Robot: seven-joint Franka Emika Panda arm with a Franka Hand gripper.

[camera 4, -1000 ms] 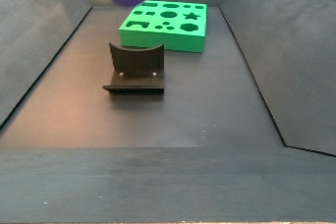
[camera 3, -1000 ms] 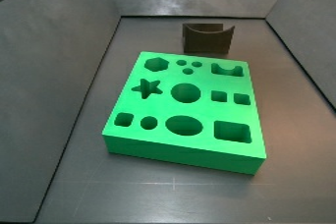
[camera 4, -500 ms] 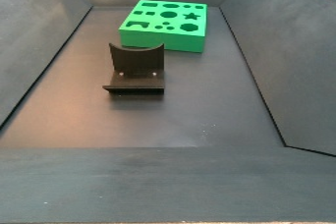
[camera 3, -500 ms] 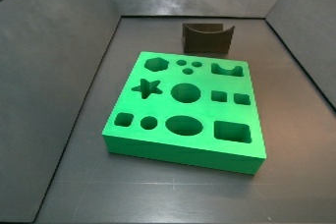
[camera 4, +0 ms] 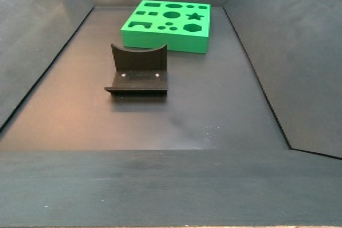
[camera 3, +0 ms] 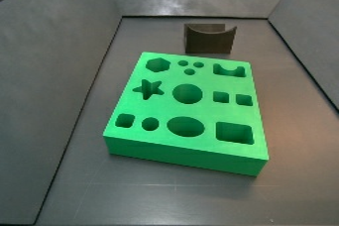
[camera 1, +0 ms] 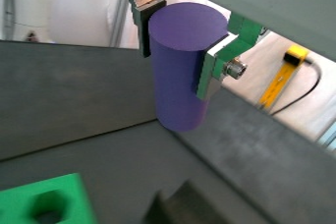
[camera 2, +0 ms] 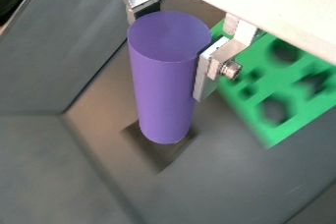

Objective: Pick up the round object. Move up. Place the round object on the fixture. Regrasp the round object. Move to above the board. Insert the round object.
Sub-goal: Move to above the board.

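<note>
Both wrist views show my gripper (camera 1: 182,43) (camera 2: 168,43) shut on the round object (camera 1: 180,71) (camera 2: 165,76), a smooth purple cylinder held upright with a silver finger on each side of its upper part. Neither side view takes in the gripper or the cylinder. The board (camera 3: 187,110) (camera 4: 171,23) is a bright green slab with many cut-out holes lying on the floor; a corner of it shows beside the cylinder (camera 2: 282,81) (camera 1: 46,202). The fixture (camera 3: 208,39) (camera 4: 138,68), a dark block with a curved notch, stands near the board with nothing on it.
Dark sloping walls (camera 3: 59,42) (camera 4: 281,42) enclose the grey floor (camera 4: 174,112). A yellow bar with a black cable (camera 1: 281,75) is outside the bin in a wrist view.
The purple cylinder, at the top edge of a side view one second ago, has risen out of that view. The board and fixture have not moved.
</note>
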